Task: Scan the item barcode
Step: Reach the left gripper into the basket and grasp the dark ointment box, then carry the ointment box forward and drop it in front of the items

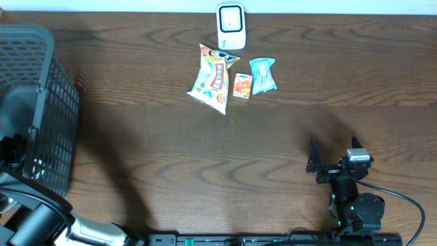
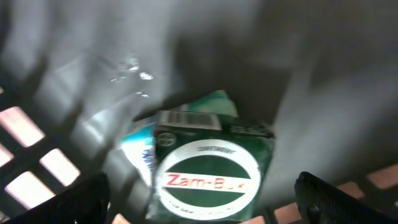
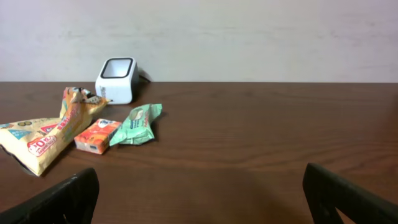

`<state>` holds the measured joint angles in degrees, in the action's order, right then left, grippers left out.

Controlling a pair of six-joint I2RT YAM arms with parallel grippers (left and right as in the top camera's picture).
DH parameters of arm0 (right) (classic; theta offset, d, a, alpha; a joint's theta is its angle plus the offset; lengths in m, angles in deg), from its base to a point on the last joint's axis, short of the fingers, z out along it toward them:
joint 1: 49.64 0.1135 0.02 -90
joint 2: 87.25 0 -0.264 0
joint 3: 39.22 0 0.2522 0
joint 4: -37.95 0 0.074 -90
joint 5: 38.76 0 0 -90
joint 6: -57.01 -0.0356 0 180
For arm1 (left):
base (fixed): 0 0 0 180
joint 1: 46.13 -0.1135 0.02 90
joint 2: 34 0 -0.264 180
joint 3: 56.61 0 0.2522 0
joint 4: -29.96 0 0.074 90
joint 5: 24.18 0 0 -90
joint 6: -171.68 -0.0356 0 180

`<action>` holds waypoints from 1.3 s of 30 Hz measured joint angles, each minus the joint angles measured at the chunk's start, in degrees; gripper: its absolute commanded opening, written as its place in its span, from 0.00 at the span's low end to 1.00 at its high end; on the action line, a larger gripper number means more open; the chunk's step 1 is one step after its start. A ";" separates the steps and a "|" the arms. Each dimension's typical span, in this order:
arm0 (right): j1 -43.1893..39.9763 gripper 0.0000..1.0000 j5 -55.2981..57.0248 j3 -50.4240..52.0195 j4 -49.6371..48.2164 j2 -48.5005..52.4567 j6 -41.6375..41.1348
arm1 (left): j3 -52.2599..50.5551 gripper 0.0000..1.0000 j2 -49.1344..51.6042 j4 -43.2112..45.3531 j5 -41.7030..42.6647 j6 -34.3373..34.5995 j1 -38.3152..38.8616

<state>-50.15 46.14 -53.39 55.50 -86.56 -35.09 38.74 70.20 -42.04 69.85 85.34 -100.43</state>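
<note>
A green Zam-Buk box (image 2: 211, 168) with a barcode strip (image 2: 189, 118) on its upper edge lies inside the black basket (image 1: 41, 102), on top of a teal-and-white pack (image 2: 140, 152). My left gripper (image 2: 202, 199) hangs open just above the box, one finger on each side, touching nothing. The white scanner (image 1: 231, 26) stands at the table's far edge. My right gripper (image 1: 315, 164) is open and empty, well above the table at the near right, and faces the far wall.
In front of the scanner lie a snack bag (image 1: 214, 78), a small orange box (image 1: 242, 85) and a teal packet (image 1: 263, 75). The basket fills the left side, with my left arm (image 1: 34, 219) reaching into it.
</note>
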 measured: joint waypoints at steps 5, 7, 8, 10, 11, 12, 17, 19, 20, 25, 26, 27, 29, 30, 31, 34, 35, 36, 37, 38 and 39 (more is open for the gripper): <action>0.00 0.99 0.02 0.00 0.00 0.00 0.02 | -1.55 0.93 0.00 1.73 1.42 -1.38 0.00; 0.00 0.99 0.02 0.00 0.00 0.00 0.02 | -1.68 0.93 0.15 2.47 1.40 -1.77 0.00; 0.00 0.99 0.02 0.00 0.00 0.00 0.00 | -1.97 0.93 0.42 3.45 1.40 -2.01 0.00; 0.00 0.99 0.00 0.00 0.00 0.00 0.00 | -2.51 0.90 1.27 4.13 1.42 -2.21 0.00; 0.00 0.99 0.02 0.00 0.00 0.00 0.00 | -3.08 0.87 2.67 4.79 1.40 -2.23 0.00; 0.00 0.99 0.02 0.00 0.00 0.00 0.00 | -3.34 0.84 3.21 4.79 1.40 -2.27 0.00; 0.00 0.99 0.02 0.00 0.00 0.00 0.00 | -3.41 0.64 3.96 6.08 1.18 -2.47 0.00; 0.00 0.99 0.02 0.00 0.00 0.00 0.00 | -3.41 0.64 3.96 6.16 1.18 -2.38 0.00; 0.00 0.99 0.02 0.00 0.00 0.00 0.00 | -3.41 0.64 3.96 6.16 1.20 -2.38 0.00; 0.00 0.99 0.02 0.00 0.00 0.00 0.00 | -2.78 0.55 3.96 3.96 1.22 -2.32 0.00; 0.00 0.99 0.02 0.00 0.00 0.00 0.00 | -2.40 0.55 3.96 3.37 1.20 -2.40 0.00; 0.00 0.99 0.02 0.00 0.00 0.00 0.00 | -1.86 0.55 3.96 2.67 1.18 -2.32 0.00; 0.00 0.99 0.02 0.00 0.00 0.00 0.00 | -1.03 0.55 3.85 2.08 1.22 -2.21 0.00; 0.00 0.99 0.02 0.00 0.00 0.00 0.02 | -0.74 0.55 3.58 2.10 1.22 -2.21 0.00; 0.00 0.99 0.00 0.00 0.00 0.00 0.00 | -0.70 0.55 3.34 2.08 1.20 -2.21 0.00; 0.00 0.99 0.02 0.00 0.00 0.00 0.00 | -0.39 0.55 1.29 2.05 1.22 -2.19 0.00; 0.00 0.99 0.02 0.00 0.00 0.00 0.00 | 0.17 0.56 0.22 1.99 1.22 -1.95 0.00; 0.00 0.99 0.02 0.00 0.00 0.00 0.00 | 0.59 0.56 -0.39 1.99 1.22 -1.70 0.00; 0.00 0.99 0.00 0.00 0.02 0.00 0.00 | 1.77 0.56 -1.60 1.81 1.20 -0.98 0.00; 0.00 0.99 0.00 0.00 0.02 0.00 0.00 | 3.15 0.56 -3.02 1.90 1.22 -0.46 0.00; 0.00 0.99 0.02 0.00 0.00 0.00 0.00 | 4.83 0.57 -4.87 2.03 1.22 0.39 0.00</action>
<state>-50.15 46.16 -53.39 55.50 -86.56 -35.09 43.57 65.32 -40.00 71.08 85.73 -100.43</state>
